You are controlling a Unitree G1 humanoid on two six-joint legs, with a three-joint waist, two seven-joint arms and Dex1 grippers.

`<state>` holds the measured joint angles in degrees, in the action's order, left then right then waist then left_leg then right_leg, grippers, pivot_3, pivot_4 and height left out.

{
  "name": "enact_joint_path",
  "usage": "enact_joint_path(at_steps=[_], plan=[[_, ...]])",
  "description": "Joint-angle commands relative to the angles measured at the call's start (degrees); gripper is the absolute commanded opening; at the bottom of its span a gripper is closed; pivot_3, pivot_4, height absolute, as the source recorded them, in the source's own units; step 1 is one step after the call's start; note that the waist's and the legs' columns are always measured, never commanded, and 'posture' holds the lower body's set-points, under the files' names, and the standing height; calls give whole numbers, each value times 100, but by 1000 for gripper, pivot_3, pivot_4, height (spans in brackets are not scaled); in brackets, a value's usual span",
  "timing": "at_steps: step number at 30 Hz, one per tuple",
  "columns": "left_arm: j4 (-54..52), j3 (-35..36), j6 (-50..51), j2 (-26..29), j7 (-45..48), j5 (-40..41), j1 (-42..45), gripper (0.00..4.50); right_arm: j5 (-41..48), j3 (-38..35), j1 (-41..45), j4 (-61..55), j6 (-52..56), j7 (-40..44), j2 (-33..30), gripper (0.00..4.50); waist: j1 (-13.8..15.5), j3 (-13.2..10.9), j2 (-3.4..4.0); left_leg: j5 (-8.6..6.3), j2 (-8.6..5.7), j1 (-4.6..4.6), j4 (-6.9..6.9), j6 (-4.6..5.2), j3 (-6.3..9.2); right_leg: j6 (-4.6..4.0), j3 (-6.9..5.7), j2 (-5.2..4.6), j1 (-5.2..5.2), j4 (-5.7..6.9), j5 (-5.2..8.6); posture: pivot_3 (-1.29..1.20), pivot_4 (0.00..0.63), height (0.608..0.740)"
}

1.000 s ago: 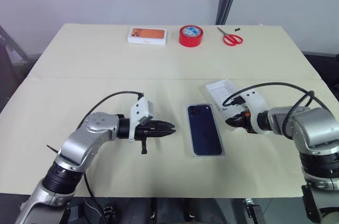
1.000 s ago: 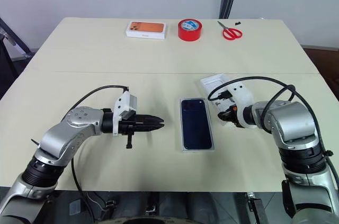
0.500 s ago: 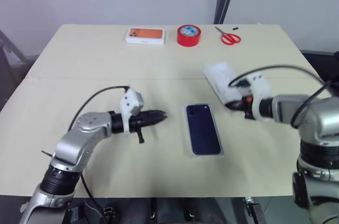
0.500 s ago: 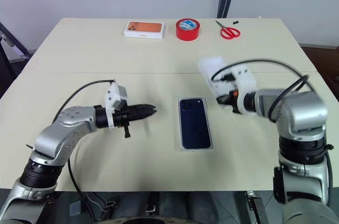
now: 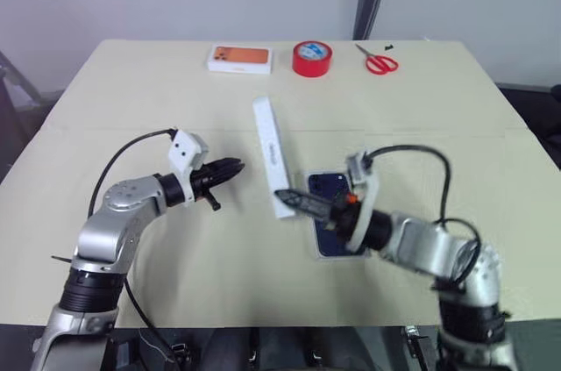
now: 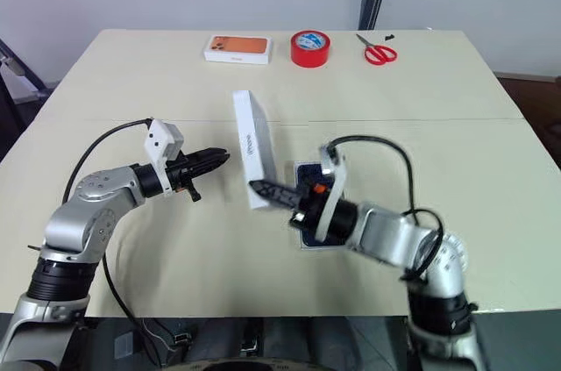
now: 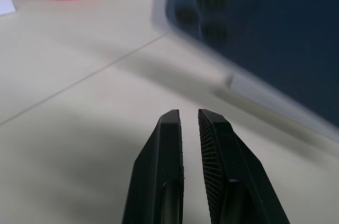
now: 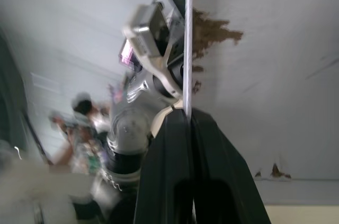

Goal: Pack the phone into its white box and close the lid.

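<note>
Right claw (image 5: 282,195), clenched on the rim of the lid (image 5: 269,152), holds it on edge at frame centre, above the surface (image 5: 131,99). The phone (image 5: 333,187) lies in the white box (image 5: 319,252) just right of centre, partly behind the right arm. Left claw (image 5: 230,165), fingers nearly together and grasping nothing, points at the lid from centre left.

Silver-grey jointed arms end in the left gripper (image 5: 235,165) and the right gripper (image 5: 285,196), each with two tapered black ribbed fingers. Beside each gripper sits a white camera block fed by a looping black cable.
</note>
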<state>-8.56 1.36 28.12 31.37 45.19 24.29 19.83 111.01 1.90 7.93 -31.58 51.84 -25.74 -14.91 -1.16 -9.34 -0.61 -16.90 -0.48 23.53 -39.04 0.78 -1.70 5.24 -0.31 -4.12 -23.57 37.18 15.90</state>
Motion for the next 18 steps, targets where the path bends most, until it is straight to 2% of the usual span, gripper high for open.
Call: enact_joint_path(at_steps=[1, 3, 6, 10, 11, 14, 18], plan=[[-152, -27, -58, -56, -20, 0, 129, 592, 199, 421, -306, -659, -923, -749, 31, 47, 10, 1, -1, 0, 0, 0, -1, 0, 0, 0, 0, 0, 0, 0, 0, 0, 150, 725], [-280, -307, -8, -145, 54, -24, 147, 592, 199, 300, -443, -393, -841, -947, -265, 47, 18, 2, -3, 0, 0, 0, -2, 0, 0, 0, 0, 0, 3, -2, 0, 0, 150, 725], [-391, -619, 119, -304, 107, 8, 205, 592, 199, 148, -248, -205, -661, -702, -720, 892, 58, 1, -3, -2, -2, 0, -7, 4, 0, -1, 0, -1, 9, -7, 1, 0, 150, 725], [-506, -986, 284, -424, 234, 21, 262, 592, 199, -263, 535, 290, -114, -70, -1645, 2985, 15, 0, 0, -2, 0, -2, -7, 4, 0, -1, 0, 3, 7, -6, 1, 0, 150, 725], [-516, -1120, 309, -485, 232, -20, 297, 592, 199, -356, 760, 457, 93, 131, -2037, 3436, 25, 0, 0, -2, 1, -2, -6, 4, 0, -1, 0, 3, 7, -5, 1, 0, 150, 725], [-452, -1433, 363, -730, 171, -119, 465, 592, 35, -479, 1349, 846, 781, 752, -3340, 3436, 67, -4, 6, -3, 4, -1, -7, 6, 0, -1, -1, 6, 8, -9, 1, 0, 150, 725], [-338, -1697, 365, -1016, 176, -232, 694, 592, -1088, -459, 1822, 1400, 1099, 1657, -4090, 3436, 78, -4, 2, -7, 2, 3, -9, 13, 0, -1, -2, 5, 13, -20, 1, 0, 150, 725]])
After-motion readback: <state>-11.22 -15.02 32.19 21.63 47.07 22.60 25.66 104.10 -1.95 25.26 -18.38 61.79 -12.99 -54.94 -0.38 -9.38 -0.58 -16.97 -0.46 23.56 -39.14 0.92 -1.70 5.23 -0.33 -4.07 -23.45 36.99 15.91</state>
